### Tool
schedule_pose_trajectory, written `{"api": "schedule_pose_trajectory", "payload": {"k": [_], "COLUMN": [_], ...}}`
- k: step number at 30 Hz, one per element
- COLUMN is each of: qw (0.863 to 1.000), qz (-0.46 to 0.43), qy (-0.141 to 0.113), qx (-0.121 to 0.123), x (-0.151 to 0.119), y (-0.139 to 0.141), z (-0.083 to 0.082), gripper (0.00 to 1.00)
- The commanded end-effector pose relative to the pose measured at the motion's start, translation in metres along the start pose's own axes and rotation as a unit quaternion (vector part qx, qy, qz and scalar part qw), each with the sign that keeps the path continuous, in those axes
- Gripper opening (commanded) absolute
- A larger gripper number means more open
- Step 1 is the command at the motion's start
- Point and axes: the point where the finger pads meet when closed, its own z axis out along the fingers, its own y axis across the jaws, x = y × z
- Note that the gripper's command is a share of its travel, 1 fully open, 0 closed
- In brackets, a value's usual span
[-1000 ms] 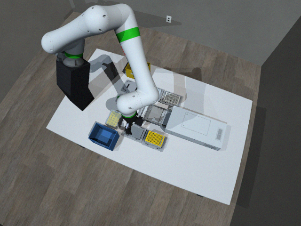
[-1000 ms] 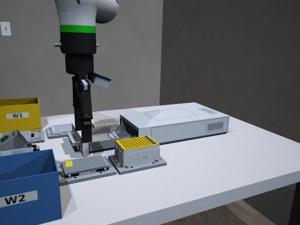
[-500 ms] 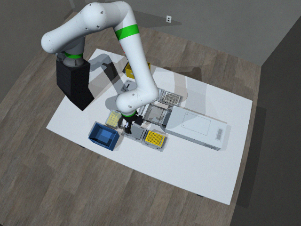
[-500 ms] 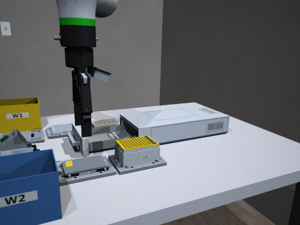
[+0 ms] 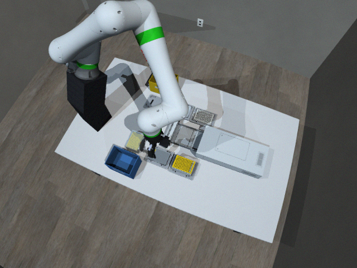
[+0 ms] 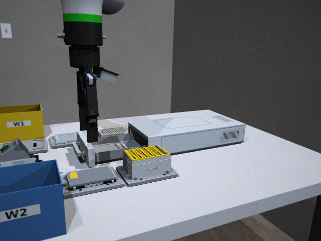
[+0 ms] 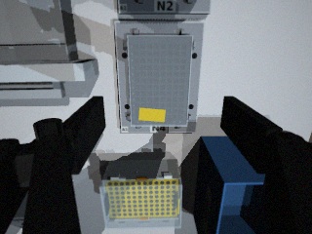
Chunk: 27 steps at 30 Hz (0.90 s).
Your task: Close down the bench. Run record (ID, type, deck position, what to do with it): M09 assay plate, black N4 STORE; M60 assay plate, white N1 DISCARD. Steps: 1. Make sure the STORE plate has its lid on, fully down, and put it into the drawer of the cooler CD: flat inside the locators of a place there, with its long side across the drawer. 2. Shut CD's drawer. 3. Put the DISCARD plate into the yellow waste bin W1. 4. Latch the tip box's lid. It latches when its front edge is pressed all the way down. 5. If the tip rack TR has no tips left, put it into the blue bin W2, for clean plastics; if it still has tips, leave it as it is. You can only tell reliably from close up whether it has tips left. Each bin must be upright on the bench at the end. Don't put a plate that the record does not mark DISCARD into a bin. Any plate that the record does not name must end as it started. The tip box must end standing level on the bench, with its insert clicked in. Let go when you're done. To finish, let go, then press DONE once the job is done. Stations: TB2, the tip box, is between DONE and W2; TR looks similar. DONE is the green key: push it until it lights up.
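Shows the claw [image 7: 161,132] spread partway with nothing between its two black, blocky fingers. Hangs straight down, well above the bench [image 6: 233,181], fingertips pointing at it.

Places the lidded plate [image 7: 158,78] below and just ahead of the fingertips, flat in its grey nest and apart from the claw. Runs its long axis straight away from the claw in the wrist view, crosswise to the line between the fingers, with a yellow tag at the short end nearer the claw. Looks rectangular and low, the lid matte grey with a fine grid texture.

Puts the tip box [image 7: 141,197] directly under the claw's body: a pale box with a yellow perforated top, its holes in neat rows. Sets the blue bin [image 7: 229,166] close beside one finger, smooth-walled, open on top and marked W2 in the exterior view.

Finds the tip rack [image 6: 146,152] past the plate, a grey block with a yellow holed deck. Has the cooler [image 6: 191,129], a long, pale grey, flat-topped case, farther out, its drawer [image 6: 109,149] pulled open near the claw. Leaves the yellow bin [image 6: 20,121], marked W1, and the green key [image 6: 4,147] off on the opposite side.
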Motion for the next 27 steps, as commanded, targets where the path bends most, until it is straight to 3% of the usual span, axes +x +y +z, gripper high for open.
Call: {"api": "schedule_pose_trajectory", "payload": {"k": [1,27], "qw": [1.000,1.000], "qz": [0.000,0.000], "qy": [0.001,0.001], "qx": [0.000,0.000], "x": [0.001,0.001], "y": [0.000,0.000], "z": [-0.002,0.024], "gripper": [0.70,0.70]}}
